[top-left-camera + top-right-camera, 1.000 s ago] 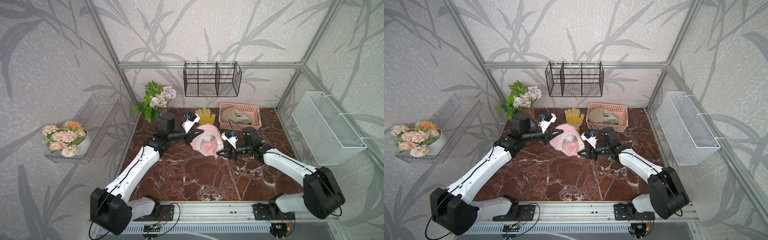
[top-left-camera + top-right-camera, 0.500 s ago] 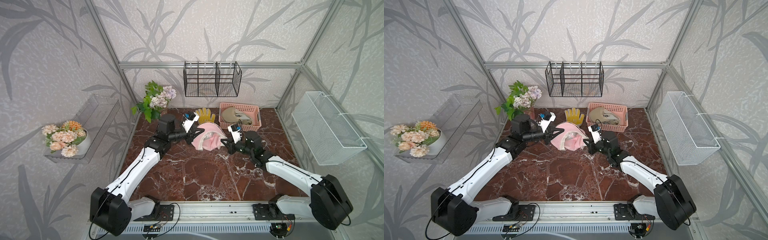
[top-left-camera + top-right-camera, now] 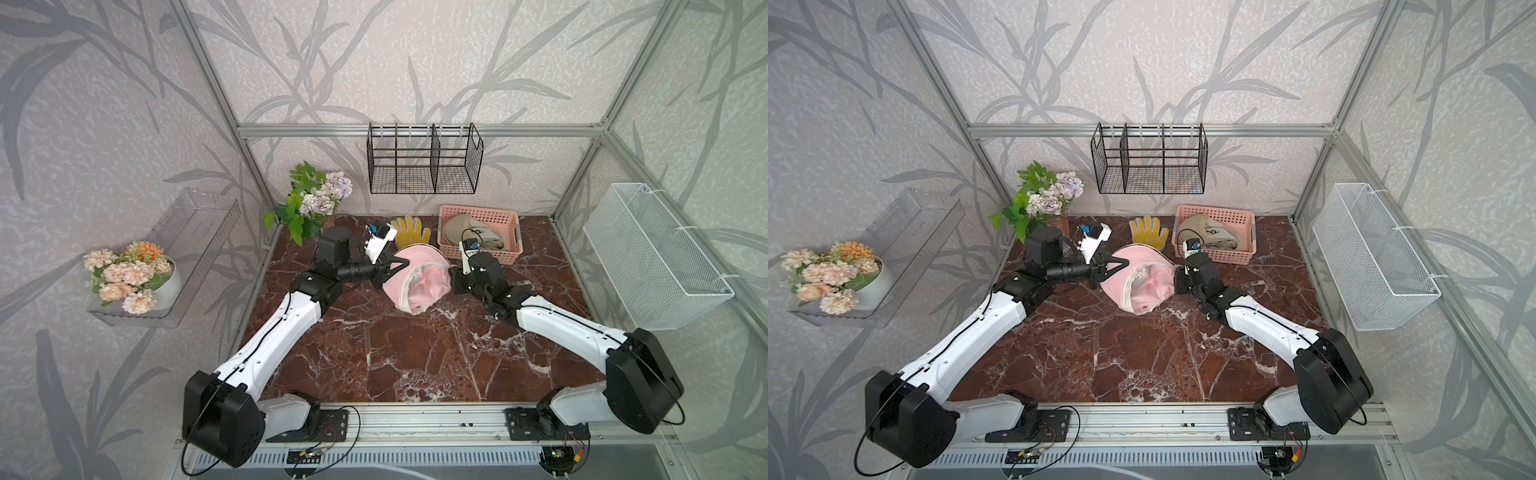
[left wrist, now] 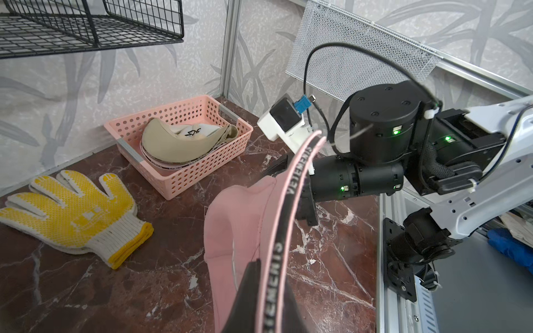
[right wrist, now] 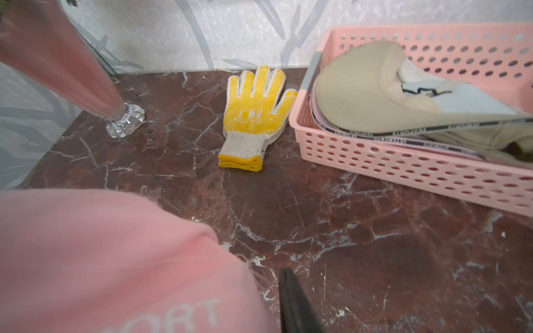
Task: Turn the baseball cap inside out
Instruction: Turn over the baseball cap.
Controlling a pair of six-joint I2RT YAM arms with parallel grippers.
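A clear shelf (image 3: 199, 216) on the left wall carries a pot of peach flowers (image 3: 129, 274). A bouquet (image 3: 316, 199) stands at the back left corner of the marble worktop (image 3: 415, 353). The left arm reaches in from the front left, and the left fingers (image 3: 394, 266) are pressed together on the edge of the pink baseball cap (image 3: 419, 282); the left wrist view shows its lettered band running out from between them. The cap sits at the back middle of the worktop, between the two arms. Its hollow faces up in both top views, with the white sweatband showing. A yellow glove (image 3: 411, 237) lies flat just behind it.

The right fingers (image 3: 455, 284) are against the cap's right side. Only one finger shows in the right wrist view, beside pink cloth, so I cannot tell how far apart they are or whether they hold anything. Behind them a pink basket (image 3: 511, 245) holds a beige cap (image 3: 457, 226). A white mesh basket (image 3: 648, 257) hangs on the right wall.
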